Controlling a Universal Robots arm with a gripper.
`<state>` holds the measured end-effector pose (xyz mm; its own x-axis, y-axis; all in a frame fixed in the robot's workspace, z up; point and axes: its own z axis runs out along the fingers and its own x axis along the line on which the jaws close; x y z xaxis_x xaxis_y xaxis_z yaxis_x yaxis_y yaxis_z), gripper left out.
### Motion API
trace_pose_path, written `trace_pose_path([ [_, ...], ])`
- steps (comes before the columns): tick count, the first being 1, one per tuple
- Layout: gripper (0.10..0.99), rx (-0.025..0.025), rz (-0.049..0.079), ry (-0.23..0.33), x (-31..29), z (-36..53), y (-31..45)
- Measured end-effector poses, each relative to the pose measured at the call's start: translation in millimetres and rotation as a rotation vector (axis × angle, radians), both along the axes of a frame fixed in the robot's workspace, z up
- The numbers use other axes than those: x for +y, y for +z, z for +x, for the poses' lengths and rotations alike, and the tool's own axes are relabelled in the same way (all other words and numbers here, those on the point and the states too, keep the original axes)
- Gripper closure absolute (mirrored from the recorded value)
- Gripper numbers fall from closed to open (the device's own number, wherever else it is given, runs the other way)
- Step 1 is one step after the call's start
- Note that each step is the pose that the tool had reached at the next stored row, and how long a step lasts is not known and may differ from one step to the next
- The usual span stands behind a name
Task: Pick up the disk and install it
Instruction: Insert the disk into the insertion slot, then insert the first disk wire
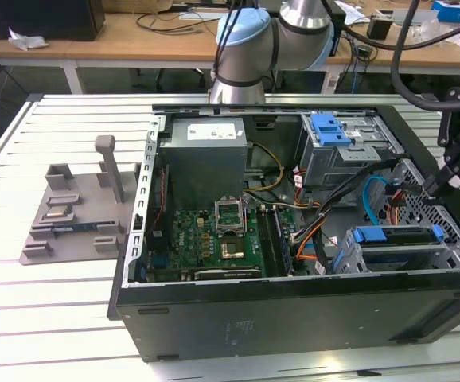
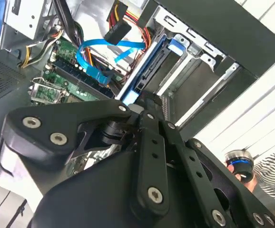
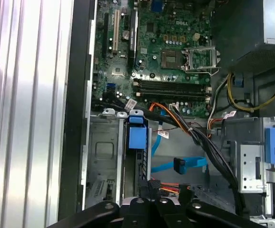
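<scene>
- On the exterior view's left, you see a grey holder (image 1: 71, 215) on the slatted table (image 1: 23, 318).
- In the middle lies the open computer case (image 1: 294, 310).
- Toward the right, the disk (image 1: 397, 236) stands on edge in the drive cage (image 1: 453, 247).
- Your gripper (image 1: 437, 181) hangs just above that cage; you cannot tell whether it is wide or narrow.

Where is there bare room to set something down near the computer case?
The slatted table is bare around the grey fixture on the exterior view's left, and along the black outer wall of the case. Inside, cables crowd around the drive cage.
</scene>
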<state>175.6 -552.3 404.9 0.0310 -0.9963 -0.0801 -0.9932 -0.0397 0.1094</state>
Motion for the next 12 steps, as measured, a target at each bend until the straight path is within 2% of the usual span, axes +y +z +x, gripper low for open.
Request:
trace_pose_path([
  [12,0.973,0.0001,0.000,0.000,0.0,0.0,-0.3],
])
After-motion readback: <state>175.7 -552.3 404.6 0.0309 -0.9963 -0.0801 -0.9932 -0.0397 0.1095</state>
